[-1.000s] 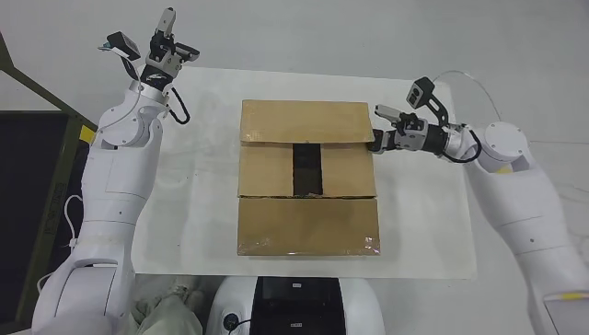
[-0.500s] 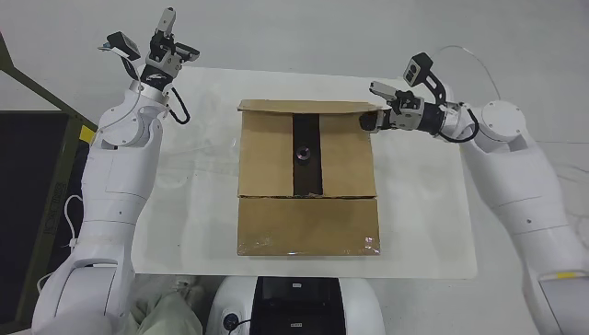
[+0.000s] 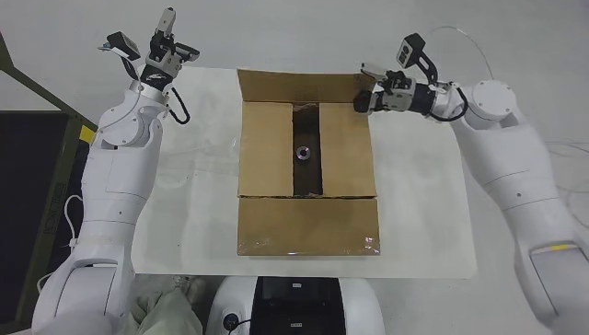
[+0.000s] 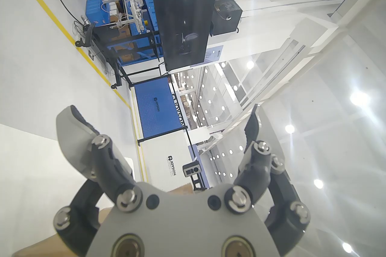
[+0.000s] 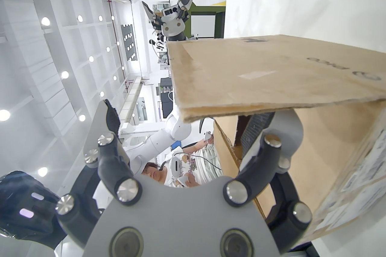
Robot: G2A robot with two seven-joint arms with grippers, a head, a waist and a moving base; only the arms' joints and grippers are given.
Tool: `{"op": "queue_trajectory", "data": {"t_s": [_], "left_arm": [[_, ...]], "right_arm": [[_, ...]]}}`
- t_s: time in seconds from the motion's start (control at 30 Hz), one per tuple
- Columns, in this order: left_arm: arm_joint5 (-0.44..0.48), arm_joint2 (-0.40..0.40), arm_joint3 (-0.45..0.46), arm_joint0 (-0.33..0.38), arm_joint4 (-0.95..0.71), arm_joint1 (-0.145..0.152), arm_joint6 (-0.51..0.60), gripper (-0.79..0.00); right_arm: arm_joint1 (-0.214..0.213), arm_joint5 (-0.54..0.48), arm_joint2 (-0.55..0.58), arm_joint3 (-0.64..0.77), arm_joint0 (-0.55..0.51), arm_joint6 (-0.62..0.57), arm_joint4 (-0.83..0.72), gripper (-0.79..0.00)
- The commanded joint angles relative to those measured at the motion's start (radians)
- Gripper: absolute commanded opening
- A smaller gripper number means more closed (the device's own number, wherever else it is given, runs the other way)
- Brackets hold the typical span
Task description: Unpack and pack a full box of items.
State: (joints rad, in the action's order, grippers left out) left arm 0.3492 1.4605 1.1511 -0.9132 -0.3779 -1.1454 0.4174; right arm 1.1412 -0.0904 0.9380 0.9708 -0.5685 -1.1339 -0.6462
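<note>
Box (image 3: 345, 165) sits mid-table (image 3: 423, 206), mouth facing up, its long axis apparently running left to right across the robot's front. The far flap (image 3: 299, 85), which lay flat over the top a second ago, now stands raised and tipped away. The right gripper (image 3: 365, 103) has swung it up; its jaws are spread wide, with one finger (image 5: 256, 128) tucked under the cardboard and nothing clamped. The near flap (image 3: 308, 226) lies folded out toward the robot. Two side flaps (image 3: 265, 151) cover most of the opening, and a small round item (image 3: 303, 153) shows in the dark slot between them. The left gripper (image 3: 166, 36) hangs over the table's far left corner, jaws wide and empty. With both long flaps out, unpacking likely waits only on the side flaps.
</note>
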Motion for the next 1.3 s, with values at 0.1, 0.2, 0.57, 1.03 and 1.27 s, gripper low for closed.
{"op": "queue_trajectory", "data": {"t_s": [0.1,0.2,0.57,1.03,1.27], "left_arm": [[0.0,0.0,0.0,0.0,0.0,0.0,0.0,0.0],[0.0,0.0,0.0,0.0,0.0,0.0,0.0,0.0],[0.0,0.0,0.0,0.0,0.0,0.0,0.0,0.0],[0.0,0.0,0.0,0.0,0.0,0.0,0.0,0.0],[0.0,0.0,0.0,0.0,0.0,0.0,0.0,0.0]], "right_arm": [[0.026,-0.005,-0.037,-0.075,0.057,0.015,0.015,0.0],[0.045,-0.008,-0.062,-0.134,0.091,0.028,0.016,0.0],[0.111,-0.04,-0.124,-0.337,0.193,0.04,0.027,0.0],[0.191,-0.031,-0.2,-0.499,0.293,0.082,0.123,0.0],[0.231,-0.028,-0.216,-0.576,0.313,0.086,0.127,0.0]]}}
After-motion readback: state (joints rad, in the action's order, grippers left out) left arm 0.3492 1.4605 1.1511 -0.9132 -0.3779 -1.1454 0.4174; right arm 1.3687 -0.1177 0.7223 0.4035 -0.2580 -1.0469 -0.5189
